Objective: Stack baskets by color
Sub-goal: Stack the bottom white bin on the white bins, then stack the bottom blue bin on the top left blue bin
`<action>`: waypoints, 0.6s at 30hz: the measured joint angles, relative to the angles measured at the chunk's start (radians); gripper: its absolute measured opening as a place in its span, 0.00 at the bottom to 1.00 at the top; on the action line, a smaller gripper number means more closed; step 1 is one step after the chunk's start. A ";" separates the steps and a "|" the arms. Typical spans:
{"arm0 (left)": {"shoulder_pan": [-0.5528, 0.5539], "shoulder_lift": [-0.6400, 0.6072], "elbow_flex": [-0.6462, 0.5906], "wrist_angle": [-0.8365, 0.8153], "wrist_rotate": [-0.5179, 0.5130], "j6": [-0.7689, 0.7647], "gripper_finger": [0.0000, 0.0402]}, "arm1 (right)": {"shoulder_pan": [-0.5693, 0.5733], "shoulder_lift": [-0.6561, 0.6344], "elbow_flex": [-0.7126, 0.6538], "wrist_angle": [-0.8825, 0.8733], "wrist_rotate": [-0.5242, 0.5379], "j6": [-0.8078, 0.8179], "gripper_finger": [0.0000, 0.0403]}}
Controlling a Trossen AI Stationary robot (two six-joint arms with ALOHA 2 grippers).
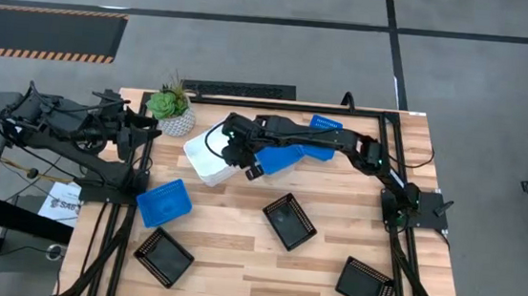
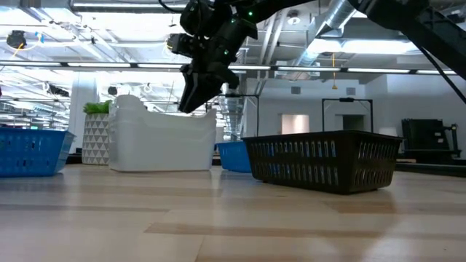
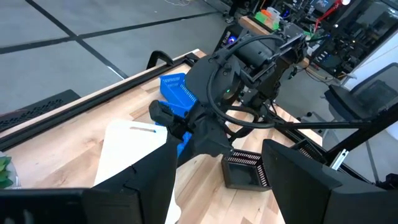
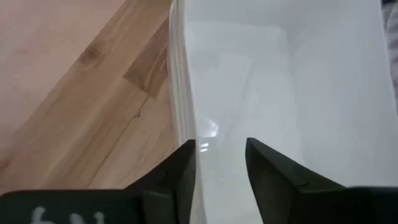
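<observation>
Hovering over the white baskets (image 1: 207, 159), the right gripper (image 1: 241, 164) has its fingers parted astride the stack's rim, not clamped. Potted plant (image 1: 172, 108) stands just beside the stack; two blue baskets (image 1: 294, 156) lie under the right arm. Another blue basket (image 1: 162, 202) and three black baskets (image 1: 289, 221) sit apart nearer the front. Left gripper (image 1: 147, 130) waits open by the plant.

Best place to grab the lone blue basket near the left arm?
Probably its rim wall. The blue basket sits upright and open-topped on the table, so come straight down from above and pinch one long side wall; the free left hand is nearest.
</observation>
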 joint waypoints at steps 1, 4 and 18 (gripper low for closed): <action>0.000 0.000 0.000 0.000 0.000 0.000 0.56 | 0.001 -0.007 0.009 -0.030 0.002 0.016 0.42; 0.000 0.000 0.000 0.000 0.000 0.000 0.56 | 0.009 -0.021 0.068 -0.101 0.006 0.070 0.45; 0.000 0.000 0.000 -0.017 0.000 0.003 0.56 | 0.114 -0.089 0.167 -0.222 -0.063 0.317 0.48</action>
